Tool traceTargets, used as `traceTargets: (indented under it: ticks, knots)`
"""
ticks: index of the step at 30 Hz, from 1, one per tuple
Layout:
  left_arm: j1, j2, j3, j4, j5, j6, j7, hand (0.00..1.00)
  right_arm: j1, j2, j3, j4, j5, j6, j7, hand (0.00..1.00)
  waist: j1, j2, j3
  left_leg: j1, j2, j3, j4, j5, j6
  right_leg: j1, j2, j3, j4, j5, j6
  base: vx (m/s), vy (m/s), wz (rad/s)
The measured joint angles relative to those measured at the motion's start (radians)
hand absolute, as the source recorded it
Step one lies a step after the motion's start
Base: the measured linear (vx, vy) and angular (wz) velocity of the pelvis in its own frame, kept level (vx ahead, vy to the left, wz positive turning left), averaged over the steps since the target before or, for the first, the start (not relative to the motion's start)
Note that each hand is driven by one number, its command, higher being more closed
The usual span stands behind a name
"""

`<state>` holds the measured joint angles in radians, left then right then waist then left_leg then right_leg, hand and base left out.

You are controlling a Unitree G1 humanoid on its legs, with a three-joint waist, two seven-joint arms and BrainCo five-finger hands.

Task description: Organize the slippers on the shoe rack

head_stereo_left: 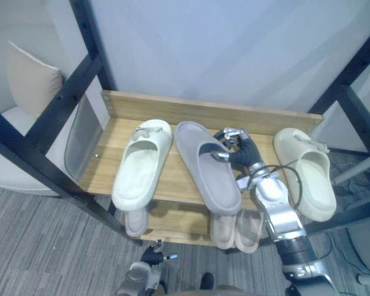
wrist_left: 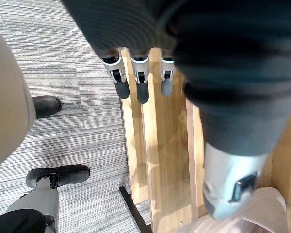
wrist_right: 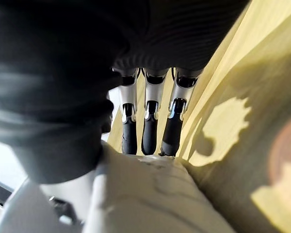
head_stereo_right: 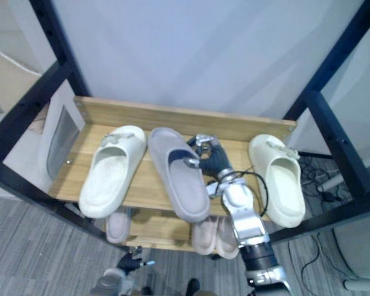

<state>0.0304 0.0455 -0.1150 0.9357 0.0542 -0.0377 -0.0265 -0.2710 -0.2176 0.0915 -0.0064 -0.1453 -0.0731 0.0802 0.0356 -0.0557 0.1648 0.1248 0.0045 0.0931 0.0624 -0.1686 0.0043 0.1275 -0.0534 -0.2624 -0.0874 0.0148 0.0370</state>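
As the shoe rack (head_stereo_left: 172, 110) bore three slippers, the grey slipper (head_stereo_left: 213, 182) sat pinched at its strap by the right hand (head_stereo_left: 239, 150), a white slipper (head_stereo_left: 139, 166) to that hand's left, a cream slipper (head_stereo_left: 308, 172) to its right; the left hand (head_stereo_left: 149, 256) hung slack-fingered below.

Shoe rack (head_stereo_left: 172, 110) light honey wood; frame (head_stereo_left: 61, 102) black. Left to right: cream slipper (head_stereo_left: 142, 163), grey slipper (head_stereo_left: 208, 168), pale yellowish slipper (head_stereo_left: 305, 172). Beige slippers (head_stereo_left: 246, 231) below. Right hand (head_stereo_left: 239, 148) dark ribbed cover, silver fingers, dark tips. Carpet (head_stereo_left: 43, 246) grey, finely striped. Wall (head_stereo_left: 222, 49) white. Cushion (head_stereo_left: 29, 77) cream.
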Motion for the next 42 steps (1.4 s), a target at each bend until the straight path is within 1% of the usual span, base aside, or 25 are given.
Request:
traceTargets:
  ticks: [2,7,12,15,17,19,20,24,26,30,33,34,35,37,38,40,41,42]
  knots:
    - [-0.001,0.000,0.000,0.001,0.000,0.000,0.000,0.00,0.010,0.001,-0.002,-0.006,0.000,0.001,-0.012,1.00,0.000,0.000,0.000,0.001,0.000,0.000,0.005,0.000,0.000,0.003,0.000,0.000,0.000,0.000,0.000,0.00,0.000,0.00]
    - [-0.008,-0.001,0.000,0.006,0.000,0.000,0.000,0.00,0.044,0.004,-0.002,-0.030,0.010,0.003,-0.015,1.00,0.000,0.003,0.004,0.009,0.001,0.001,0.010,0.000,0.000,0.013,-0.001,0.000,0.000,0.000,0.000,0.00,0.000,0.00]
    - [-0.008,-0.005,0.011,0.012,0.000,-0.001,-0.001,0.00,0.085,0.002,-0.002,-0.174,0.038,0.002,-0.020,1.00,-0.003,0.013,0.010,0.019,0.003,0.005,0.022,0.000,0.000,0.018,-0.004,0.009,0.017,-0.003,-0.003,-0.04,-0.008,-0.04]
    - [-0.008,-0.006,0.013,0.021,0.000,-0.004,-0.001,0.00,0.084,0.002,0.004,-0.229,0.072,-0.018,-0.020,1.00,-0.004,0.014,0.011,0.042,0.004,0.005,0.028,0.000,0.000,0.037,-0.005,0.014,0.029,-0.008,-0.006,-0.06,-0.009,-0.03]
    - [-0.008,-0.006,0.018,0.032,0.001,-0.012,-0.001,0.00,0.089,0.002,0.033,-0.278,0.111,-0.039,-0.019,1.00,-0.006,0.018,0.010,0.065,0.005,0.005,0.027,-0.001,0.000,0.049,-0.007,0.019,0.053,-0.022,-0.008,-0.09,-0.015,-0.01]
    - [-0.008,-0.006,0.018,0.035,0.001,-0.018,-0.001,0.00,0.096,0.005,0.052,-0.310,0.126,-0.052,-0.016,1.00,-0.008,0.019,0.011,0.068,0.007,0.004,0.026,-0.001,0.000,0.048,-0.008,0.019,0.061,-0.023,-0.008,-0.11,-0.007,0.00]
    - [-0.008,-0.006,0.018,0.039,0.001,-0.021,-0.001,0.00,0.097,0.005,0.081,-0.337,0.155,-0.059,-0.004,1.00,-0.011,0.020,0.011,0.070,0.007,0.004,0.020,-0.001,0.000,0.047,-0.009,0.022,0.068,-0.024,-0.008,-0.14,-0.002,-0.02]
    - [-0.008,-0.007,0.018,0.048,0.000,-0.024,-0.001,0.00,0.124,0.013,0.135,-0.386,0.206,-0.082,0.022,1.00,-0.011,0.025,0.008,0.088,0.007,0.007,0.010,0.003,-0.001,0.050,-0.012,0.031,0.089,-0.029,-0.008,-0.08,0.010,-0.05]
    - [-0.008,-0.008,0.018,0.058,0.001,-0.025,-0.002,0.00,0.161,0.010,0.179,-0.416,0.256,-0.088,0.049,1.00,-0.012,0.034,-0.003,0.100,0.004,0.007,0.011,0.005,0.000,0.053,-0.015,0.033,0.105,-0.036,-0.005,-0.02,0.007,0.00]
    - [-0.007,-0.008,0.016,0.070,0.000,-0.028,-0.004,0.00,0.186,-0.011,0.234,-0.416,0.310,-0.087,0.089,1.00,-0.015,0.043,-0.009,0.129,0.001,-0.008,0.012,0.006,0.000,0.083,-0.019,0.019,0.122,-0.053,-0.003,-0.03,0.009,0.12]
    - [-0.007,-0.005,0.007,0.078,-0.004,-0.043,-0.015,0.00,0.224,-0.030,0.309,-0.415,0.364,-0.083,0.153,1.00,-0.014,0.046,-0.014,0.137,0.000,-0.025,0.012,0.009,0.001,0.083,-0.025,0.004,0.158,-0.075,-0.004,-0.03,-0.001,0.17]
    - [-0.006,-0.005,0.007,0.078,-0.007,-0.043,-0.018,0.00,0.228,-0.031,0.316,-0.415,0.365,-0.083,0.158,1.00,-0.013,0.046,-0.015,0.138,0.000,-0.026,0.012,0.009,0.001,0.083,-0.025,0.003,0.161,-0.076,-0.004,-0.04,-0.004,0.10]
    - [-0.005,-0.002,0.000,0.078,-0.014,-0.044,-0.021,0.00,0.253,-0.042,0.348,-0.415,0.386,-0.083,0.186,1.00,-0.013,0.048,-0.017,0.140,0.000,-0.033,0.014,0.009,0.000,0.082,-0.027,-0.001,0.177,-0.086,-0.005,-0.02,-0.003,0.06]
    - [-0.005,0.001,-0.003,0.078,-0.017,-0.045,-0.023,0.00,0.268,-0.052,0.365,-0.413,0.386,-0.081,0.204,1.00,-0.013,0.049,-0.016,0.139,0.000,-0.040,0.018,0.010,0.000,0.079,-0.030,-0.004,0.192,-0.094,-0.003,-0.03,-0.001,0.13]
    - [-0.005,0.002,-0.003,0.078,-0.018,-0.046,-0.024,0.00,0.283,-0.078,0.396,-0.403,0.386,-0.075,0.222,1.00,-0.012,0.054,-0.013,0.136,-0.002,-0.048,0.027,0.009,0.000,0.072,-0.037,-0.007,0.219,-0.110,-0.004,-0.03,0.003,0.15]
    - [-0.005,0.004,-0.005,0.077,-0.019,-0.047,-0.026,0.00,0.287,-0.107,0.432,-0.373,0.385,-0.071,0.236,1.00,-0.011,0.054,-0.012,0.120,-0.006,-0.052,0.042,0.008,0.000,0.044,-0.048,-0.008,0.270,-0.134,-0.005,-0.07,-0.002,0.13]
    - [-0.012,0.015,-0.021,0.075,-0.020,-0.051,-0.029,0.00,0.290,-0.121,0.455,-0.347,0.382,-0.061,0.255,1.00,-0.010,0.049,0.000,0.097,-0.011,-0.056,0.075,0.002,-0.002,0.018,-0.060,-0.011,0.315,-0.151,-0.006,-0.10,-0.008,0.12]
    - [-0.014,0.016,-0.024,0.075,-0.020,-0.053,-0.029,0.00,0.289,-0.126,0.462,-0.341,0.382,-0.059,0.259,1.00,-0.010,0.054,0.006,0.088,-0.012,-0.058,0.086,-0.001,-0.002,0.010,-0.063,-0.011,0.326,-0.156,-0.006,-0.09,-0.006,0.14]
